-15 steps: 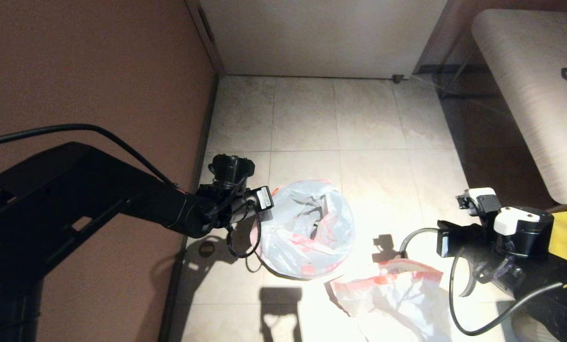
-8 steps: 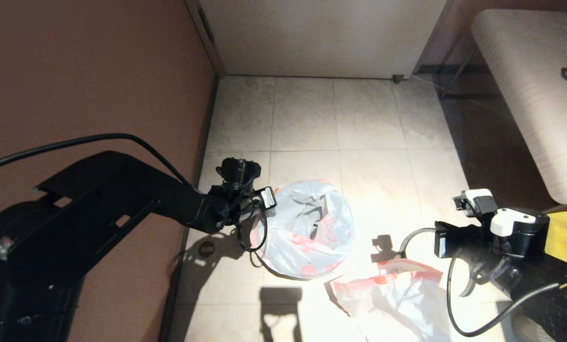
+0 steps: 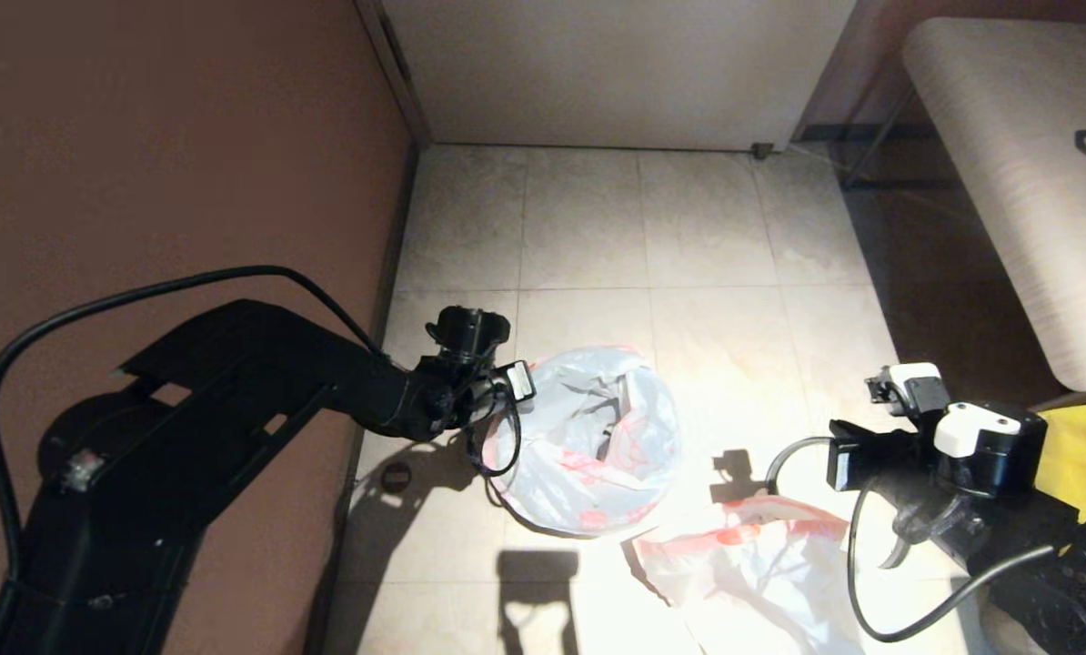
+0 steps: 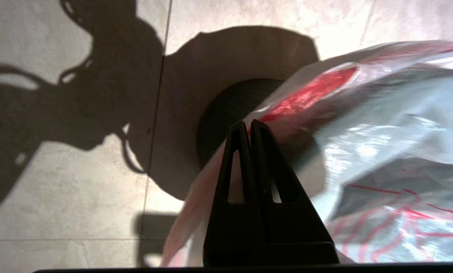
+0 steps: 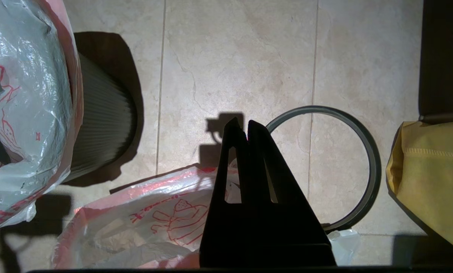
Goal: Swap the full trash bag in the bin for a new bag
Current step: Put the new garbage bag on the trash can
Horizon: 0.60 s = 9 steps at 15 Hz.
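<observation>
The bin [image 5: 105, 125] is a ribbed black pail on the tiled floor. A white bag with red print [image 3: 598, 437] lines it, mouth open, and hides the bin in the head view. My left gripper [image 4: 249, 123] is at the bag's left rim [image 4: 310, 85], shut on the red-edged film, with the bin's dark side [image 4: 226, 102] just beyond. My right gripper [image 5: 238, 127] hangs shut over the floor to the right of the bin. A second white and red bag [image 3: 752, 573] lies crumpled below it. The grey hoop [image 5: 317, 110] lies flat on the tiles beside that gripper.
A brown wall [image 3: 188, 136] runs close along the left, with a floor drain [image 3: 396, 475] at its foot. A large yellow bag [image 3: 1075, 446] sits at the right behind my right arm. A pale bench [image 3: 1016, 182] stands at the far right. Bare tiles stretch beyond the bin.
My left arm's elbow has swung up and in, and its wrist has shifted slightly right at the bag's rim. My right gripper has drifted a little left. Both bags lie as before.
</observation>
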### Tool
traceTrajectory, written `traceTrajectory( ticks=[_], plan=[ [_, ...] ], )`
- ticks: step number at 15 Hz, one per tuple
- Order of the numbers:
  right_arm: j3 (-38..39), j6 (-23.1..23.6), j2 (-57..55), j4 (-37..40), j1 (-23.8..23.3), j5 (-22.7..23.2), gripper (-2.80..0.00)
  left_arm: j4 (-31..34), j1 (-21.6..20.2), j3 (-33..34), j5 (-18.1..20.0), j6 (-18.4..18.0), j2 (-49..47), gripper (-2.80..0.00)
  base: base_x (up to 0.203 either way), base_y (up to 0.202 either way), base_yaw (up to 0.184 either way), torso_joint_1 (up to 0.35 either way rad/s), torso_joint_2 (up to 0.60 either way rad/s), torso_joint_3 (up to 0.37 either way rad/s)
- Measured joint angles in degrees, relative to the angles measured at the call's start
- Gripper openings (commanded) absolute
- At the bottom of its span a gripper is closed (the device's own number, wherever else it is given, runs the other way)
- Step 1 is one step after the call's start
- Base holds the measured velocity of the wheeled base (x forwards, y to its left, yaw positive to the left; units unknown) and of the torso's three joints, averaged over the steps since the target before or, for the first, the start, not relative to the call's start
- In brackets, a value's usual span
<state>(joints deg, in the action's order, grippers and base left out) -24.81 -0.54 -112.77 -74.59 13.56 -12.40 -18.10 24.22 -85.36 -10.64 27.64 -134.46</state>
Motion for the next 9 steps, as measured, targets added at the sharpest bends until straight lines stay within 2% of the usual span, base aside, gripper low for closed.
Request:
traceTrajectory(
  ticks=[9],
  plan=[
    [0.0, 0.1, -0.4, -0.3, 0.0, -0.9, -2.8, 1.1, -2.6, -1.9, -0.3, 0.3, -5.1, -2.8, 0.0, 0.0, 0.0, 0.0, 0.0, 0.0]
  ],
)
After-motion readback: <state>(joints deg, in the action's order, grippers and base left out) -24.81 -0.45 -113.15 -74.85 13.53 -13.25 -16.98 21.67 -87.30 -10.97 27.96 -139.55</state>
